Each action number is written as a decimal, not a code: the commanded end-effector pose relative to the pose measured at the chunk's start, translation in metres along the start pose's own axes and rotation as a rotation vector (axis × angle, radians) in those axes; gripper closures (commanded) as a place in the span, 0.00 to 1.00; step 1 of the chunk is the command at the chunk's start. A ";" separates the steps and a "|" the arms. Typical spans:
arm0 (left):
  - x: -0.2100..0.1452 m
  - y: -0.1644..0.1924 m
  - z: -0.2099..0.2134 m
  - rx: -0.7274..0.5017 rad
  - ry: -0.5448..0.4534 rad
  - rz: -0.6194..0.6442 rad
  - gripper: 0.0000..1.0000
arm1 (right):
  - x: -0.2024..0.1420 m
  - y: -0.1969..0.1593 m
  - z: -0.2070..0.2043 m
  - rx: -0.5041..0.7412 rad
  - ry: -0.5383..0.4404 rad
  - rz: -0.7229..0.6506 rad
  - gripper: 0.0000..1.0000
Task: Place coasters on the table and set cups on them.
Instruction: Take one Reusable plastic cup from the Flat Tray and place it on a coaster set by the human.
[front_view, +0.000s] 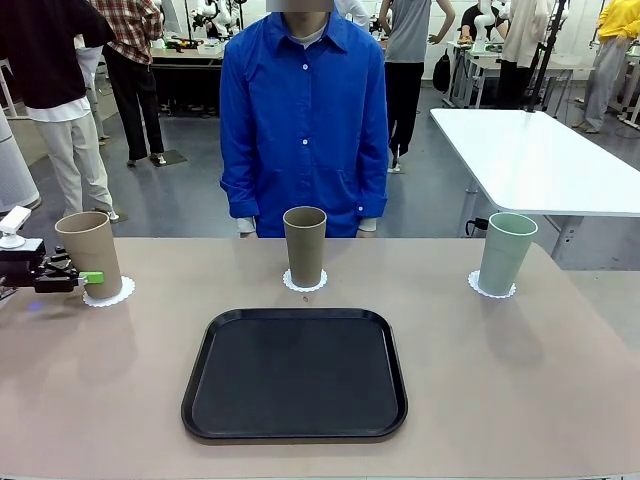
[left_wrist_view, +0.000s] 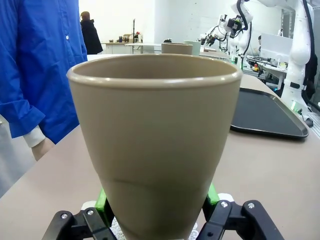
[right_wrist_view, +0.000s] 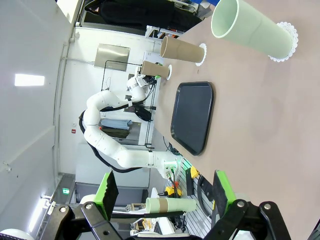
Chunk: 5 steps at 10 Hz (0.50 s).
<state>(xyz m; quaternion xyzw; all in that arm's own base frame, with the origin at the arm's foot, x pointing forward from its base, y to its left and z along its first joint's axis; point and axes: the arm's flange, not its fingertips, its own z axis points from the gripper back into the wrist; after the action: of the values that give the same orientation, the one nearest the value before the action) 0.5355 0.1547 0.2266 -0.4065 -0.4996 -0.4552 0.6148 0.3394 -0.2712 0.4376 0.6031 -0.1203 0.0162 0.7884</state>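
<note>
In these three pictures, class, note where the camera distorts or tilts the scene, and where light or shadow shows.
Front view: even overhead light, soft shadows beside the mint green cup, dull sheen on the black tray. Left wrist view: the tan cup looms large and bulging, wide-angle close-up, the left gripper shut on it. Right wrist view: rolled sideways, the table standing upright, the open right gripper at the bottom.

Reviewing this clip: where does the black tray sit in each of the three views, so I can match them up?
Front view: black tray, centre foreground, nearer the camera than the middle tan cup.
Left wrist view: right edge, behind the held tan cup.
Right wrist view: centre, rolled sideways, below the two tan cups.
Shared landmark: the middle tan cup on its coaster.
</note>
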 end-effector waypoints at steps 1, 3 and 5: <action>-0.001 0.006 -0.002 -0.024 -0.025 0.016 0.18 | 0.001 0.001 -0.001 0.009 0.001 0.004 0.00; -0.002 0.007 -0.004 -0.029 -0.039 0.012 0.18 | 0.001 0.001 -0.001 0.009 0.001 0.004 0.00; -0.002 0.008 -0.004 -0.035 -0.032 0.008 0.18 | 0.001 0.001 -0.001 0.009 0.001 0.004 0.00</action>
<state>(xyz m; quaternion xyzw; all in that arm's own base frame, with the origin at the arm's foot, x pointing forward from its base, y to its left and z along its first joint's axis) 0.5387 0.1498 0.2193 -0.4193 -0.4984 -0.4547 0.6074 0.3394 -0.2712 0.4376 0.6031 -0.1203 0.0162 0.7884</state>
